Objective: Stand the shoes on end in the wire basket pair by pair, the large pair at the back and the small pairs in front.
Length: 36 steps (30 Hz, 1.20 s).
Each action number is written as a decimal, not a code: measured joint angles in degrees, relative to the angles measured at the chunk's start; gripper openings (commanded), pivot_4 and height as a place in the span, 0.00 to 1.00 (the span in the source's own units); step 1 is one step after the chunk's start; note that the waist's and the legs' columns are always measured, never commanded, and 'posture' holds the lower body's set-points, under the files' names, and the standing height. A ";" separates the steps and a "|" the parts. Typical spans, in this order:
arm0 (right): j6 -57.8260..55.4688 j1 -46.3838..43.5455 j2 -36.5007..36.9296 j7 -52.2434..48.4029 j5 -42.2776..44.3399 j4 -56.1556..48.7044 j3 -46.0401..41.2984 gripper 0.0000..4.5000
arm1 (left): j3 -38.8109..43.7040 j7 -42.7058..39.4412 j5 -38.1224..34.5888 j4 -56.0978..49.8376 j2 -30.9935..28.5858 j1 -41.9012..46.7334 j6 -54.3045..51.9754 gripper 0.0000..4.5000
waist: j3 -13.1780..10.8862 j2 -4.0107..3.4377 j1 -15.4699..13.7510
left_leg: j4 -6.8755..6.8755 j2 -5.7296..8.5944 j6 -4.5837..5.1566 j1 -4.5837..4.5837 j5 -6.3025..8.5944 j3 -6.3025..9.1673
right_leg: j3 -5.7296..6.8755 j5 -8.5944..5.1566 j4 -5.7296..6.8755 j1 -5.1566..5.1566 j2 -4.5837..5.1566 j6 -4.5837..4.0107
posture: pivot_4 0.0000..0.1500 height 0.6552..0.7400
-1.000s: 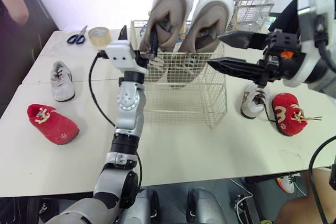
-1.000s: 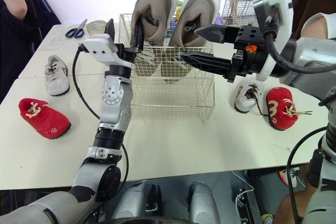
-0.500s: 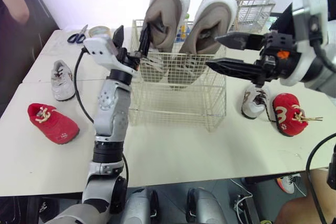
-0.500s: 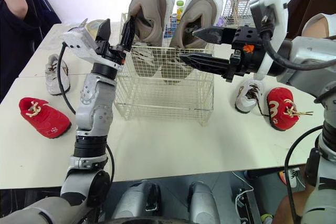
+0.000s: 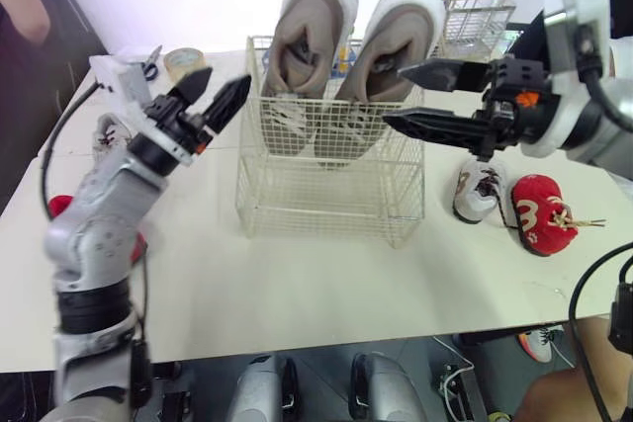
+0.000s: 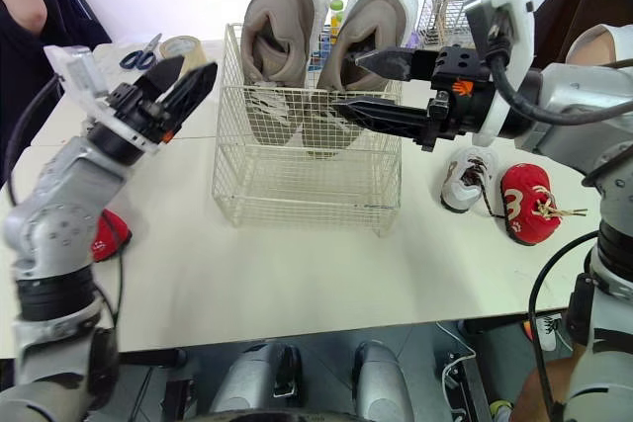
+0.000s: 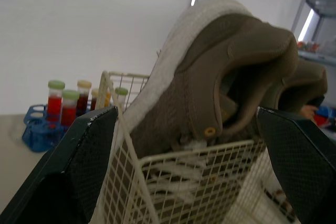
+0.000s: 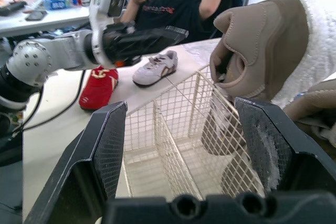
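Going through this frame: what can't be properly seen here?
- Left red shoe: head views, mostly behind the left arm.
- Left white shoe: head views, almost all behind that arm.
- Right white shoe: head views, far end behind the right arm.

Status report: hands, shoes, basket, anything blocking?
Left hand open, left of wire basket. Right hand open, at its right side. Large pair standing at back; front unfilled. Small shoes on table; left arm blocking the left two in head views.
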<state>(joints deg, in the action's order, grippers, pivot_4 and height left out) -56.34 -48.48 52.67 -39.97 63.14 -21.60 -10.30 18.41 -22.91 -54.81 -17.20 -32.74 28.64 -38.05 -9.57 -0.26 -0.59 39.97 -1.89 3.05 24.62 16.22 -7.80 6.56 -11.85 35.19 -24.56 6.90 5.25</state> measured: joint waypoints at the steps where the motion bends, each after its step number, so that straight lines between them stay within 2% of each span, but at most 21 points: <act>1: 0.04 -0.63 -0.37 -0.59 0.03 0.55 0.05 0.79 | 0.97 -0.10 -0.73 0.27 -2.72 0.03 -1.88 0.97 | -0.04 0.05 -0.03 | 0.00 0.00 0.01 0.00 0.01 0.00 | 0.00 -0.04 0.00 0.00 0.00 -0.07 | 1.00 1.00; 3: 0.15 -1.98 -0.48 -1.98 0.17 1.44 0.05 0.79 | 2.53 0.50 -0.87 2.08 -6.67 0.92 -4.45 0.97 | -0.08 0.05 -0.05 | -0.01 0.01 0.01 0.00 0.02 -0.01 | 0.00 -0.09 -0.02 -0.01 0.00 -0.15 | 1.00 1.00; 10: 0.54 -4.10 0.40 -11.45 0.48 3.60 0.44 0.79 | 6.78 4.65 0.19 12.49 -13.72 6.95 -10.00 0.97 | -0.14 0.10 0.02 | -0.07 0.01 -0.10 0.02 -0.03 -0.07 | -0.01 0.01 -0.07 -0.05 0.00 0.02 | 1.00 1.00; 16: 1.95 -6.02 1.20 -18.92 -1.75 6.09 1.95 0.79 | 2.78 11.05 13.61 29.49 -21.46 14.61 -12.58 0.97 | -0.19 0.15 0.00 | -0.29 0.01 -0.33 0.02 -0.16 -0.16 | -0.05 0.02 -0.04 -0.23 -0.01 0.04 | 1.00 1.00; 20: 3.87 -6.37 1.32 -22.81 -4.60 6.46 3.63 0.79 | 0.33 12.85 20.71 37.83 -21.10 17.49 -12.08 0.97 | -0.24 0.25 -0.11 | -0.39 0.01 -0.47 0.11 -0.24 -0.17 | -0.05 0.02 -0.05 -0.36 0.00 0.04 | 1.00 1.00; 25: 7.07 -5.24 1.56 -26.14 -10.16 5.84 7.00 0.79 | 0.27 14.66 26.02 42.81 -19.40 20.26 -11.00 0.97 | -0.26 0.39 0.03 | -0.39 0.01 -0.62 0.62 -0.36 -0.16 | -0.04 0.04 0.02 -0.86 0.00 0.05 | 1.00 1.00; 28: 9.59 -1.70 4.02 -26.55 -15.98 6.30 9.18 0.79 | 0.35 10.89 25.27 40.44 -17.35 20.42 -11.87 0.97 | -0.29 0.47 -0.31 | -0.34 0.03 -0.62 0.72 -0.37 -0.13 | 0.04 0.04 0.01 -0.86 -0.01 0.06 | 1.00 1.00; 32: 10.32 2.61 4.93 -24.02 -20.35 7.41 8.96 0.79 | 0.22 1.58 18.94 29.00 -15.32 19.01 -15.96 0.97 | -0.43 0.68 0.02 | -0.21 0.04 -0.61 0.79 -0.36 -0.11 | 0.01 0.04 -0.02 -0.86 0.00 0.07 | 1.00 1.00; 36: 4.89 7.23 7.19 -17.57 -19.38 5.70 0.92 0.79 | 1.45 -10.29 11.31 17.69 -15.47 14.23 -15.70 0.97 | -0.45 0.67 0.30 | -0.36 -0.01 -0.70 0.73 -0.41 -0.09 | 0.04 0.03 -0.01 -0.90 -0.02 0.08 | 1.00 1.00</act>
<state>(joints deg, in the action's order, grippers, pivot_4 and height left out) -51.45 -41.26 59.85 -57.55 43.76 -15.89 -9.39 19.85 -33.19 -43.50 0.50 -48.20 42.87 -53.75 -10.01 0.40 -0.29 39.60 -1.90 2.35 25.35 15.80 -7.89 6.60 -11.81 35.18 -25.46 6.88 5.33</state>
